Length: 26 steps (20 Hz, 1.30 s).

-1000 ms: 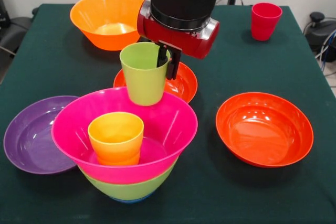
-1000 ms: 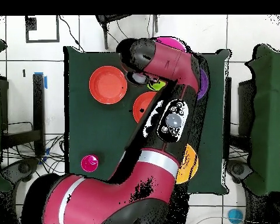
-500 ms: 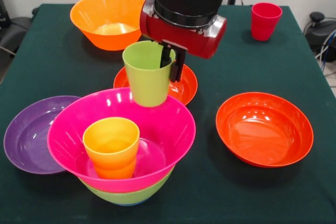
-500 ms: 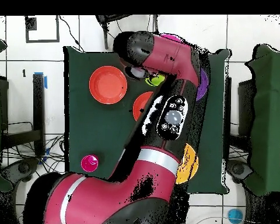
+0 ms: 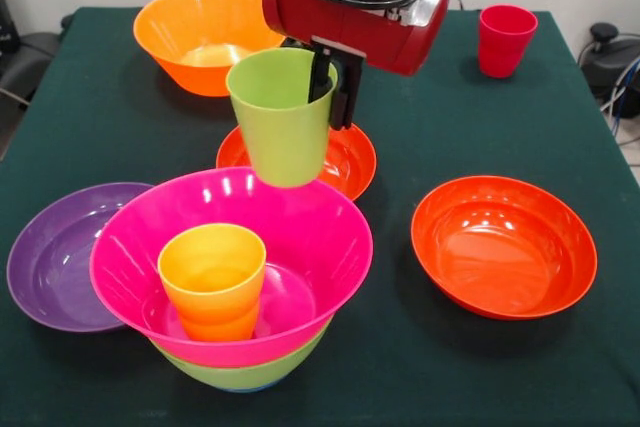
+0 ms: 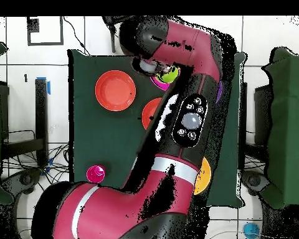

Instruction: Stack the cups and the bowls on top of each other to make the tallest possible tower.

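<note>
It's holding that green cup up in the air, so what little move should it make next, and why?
Probably a small shift toward the yellow-orange cup, then down. The end effector grips the lime green cup by its rim, hanging above the far edge of the magenta bowl. The yellow-orange cup stands upright inside that bowl, nearer the camera and a little left, so the green one is not yet above it.

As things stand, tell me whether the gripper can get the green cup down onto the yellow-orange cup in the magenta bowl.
Probably yes. The gripper holds the green cup by its rim, above the far rim of the magenta bowl. The yellow-orange cup stands upright with its mouth open, and nothing lies between them.
</note>
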Each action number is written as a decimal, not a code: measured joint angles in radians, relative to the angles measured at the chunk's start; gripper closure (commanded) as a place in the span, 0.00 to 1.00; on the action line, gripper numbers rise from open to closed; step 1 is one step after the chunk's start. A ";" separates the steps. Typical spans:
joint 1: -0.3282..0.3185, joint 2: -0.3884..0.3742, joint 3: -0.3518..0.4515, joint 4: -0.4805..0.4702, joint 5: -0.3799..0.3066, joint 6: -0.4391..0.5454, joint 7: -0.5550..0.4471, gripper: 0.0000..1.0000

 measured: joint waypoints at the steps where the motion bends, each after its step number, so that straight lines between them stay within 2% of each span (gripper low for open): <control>1: -0.002 0.003 0.000 -0.009 0.000 0.000 0.000 1.00; 9: -0.012 0.013 0.000 -0.041 -0.001 0.000 0.000 1.00; 26: -0.020 0.104 0.000 -0.064 -0.004 0.000 0.000 1.00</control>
